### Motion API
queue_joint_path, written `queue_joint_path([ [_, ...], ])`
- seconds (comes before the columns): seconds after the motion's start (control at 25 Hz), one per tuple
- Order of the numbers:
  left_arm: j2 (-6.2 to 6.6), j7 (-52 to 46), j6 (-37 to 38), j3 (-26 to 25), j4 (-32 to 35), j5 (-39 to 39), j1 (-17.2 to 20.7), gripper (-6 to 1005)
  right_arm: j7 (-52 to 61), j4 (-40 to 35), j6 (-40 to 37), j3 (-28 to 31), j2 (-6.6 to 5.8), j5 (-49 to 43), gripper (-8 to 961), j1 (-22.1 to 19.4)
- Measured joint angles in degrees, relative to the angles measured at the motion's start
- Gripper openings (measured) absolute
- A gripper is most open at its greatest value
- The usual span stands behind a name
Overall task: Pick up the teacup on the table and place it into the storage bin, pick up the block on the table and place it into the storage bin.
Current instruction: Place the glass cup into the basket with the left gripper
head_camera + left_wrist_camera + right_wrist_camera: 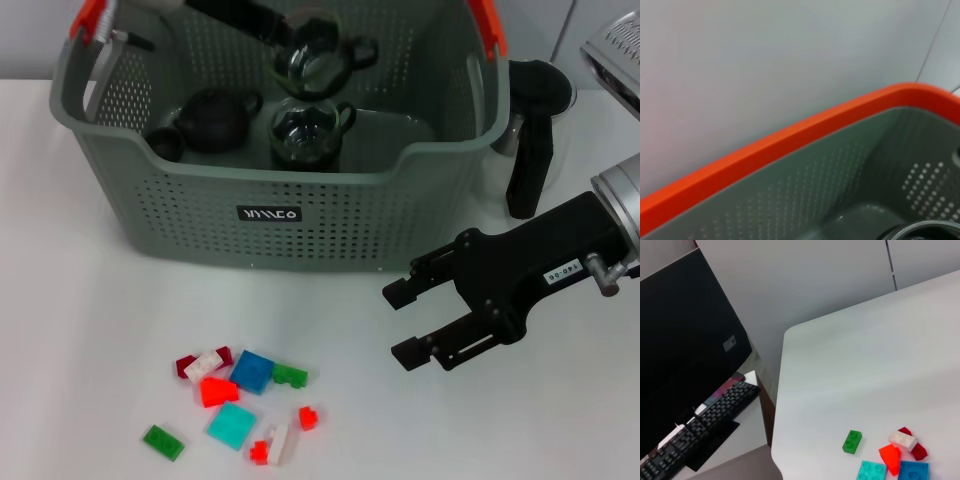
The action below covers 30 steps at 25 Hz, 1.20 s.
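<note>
Right pincer (pixel 402 322), jaws apart and empty, hangs at lower right over the white surface (pixel 80 330), right of small coloured plastic blocks (pixel 240 396). Left pincer holds a glass teacup. Grey-green perforated plastic storage bin (pixel 300 215) at top holds another glass teacup (pixel 305 135).

Perforated matt plastic storage bin (pixel 300 215)

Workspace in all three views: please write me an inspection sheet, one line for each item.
Surface: white table, blocks in front.
Job's things: storage bin at back holds dark teapot, glass teacup, another held above it; loose blocks on the table.
Clutter: black-handled jug right of bin.
Grippers: right claw open, empty, beside the blocks; left arm over bin's back middle.
Cables: nothing seen.
Surroundings: monitor, keyboard beyond table edge.
</note>
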Motion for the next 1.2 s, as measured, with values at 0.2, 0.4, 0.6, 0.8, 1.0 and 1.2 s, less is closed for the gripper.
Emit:
queue_joint_path([
  [0.2,-3.4,-0.1,-3.1,0.6,-0.1,6.8,-0.4,45,0.0,0.0,0.5,0.0,0.17,0.0,764,-0.1],
  [0.4,-5.06,-0.2,-3.6,1.3,-0.8,10.4,-0.7,46,0.1,0.0,0.8,0.0,0.18,0.0,764,-0.1],
  [0.6,-5.3,-0.2,-3.5,1.6,-0.8,11.0,-0.7,46,0.1,0.1,1.3,0.0,0.21,0.0,764,-0.1],
  [0.8,-5.37,-0.4,-3.2,2.6,-0.8,12.0,-0.7,45,0.1,0.1,1.5,0.0,0.26,0.0,764,-0.2],
  [1.0,-5.51,-0.8,-3.2,3.9,-0.8,12.7,-0.7,45,0.1,0.1,1.6,0.0,0.27,0.0,764,-0.2],
  [1.2,-5.54,-0.9,-3.2,3.9,-0.9,12.8,-0.7,46,0.1,0.1,1.6,0.0,0.27,0.0,765,-0.2],
])
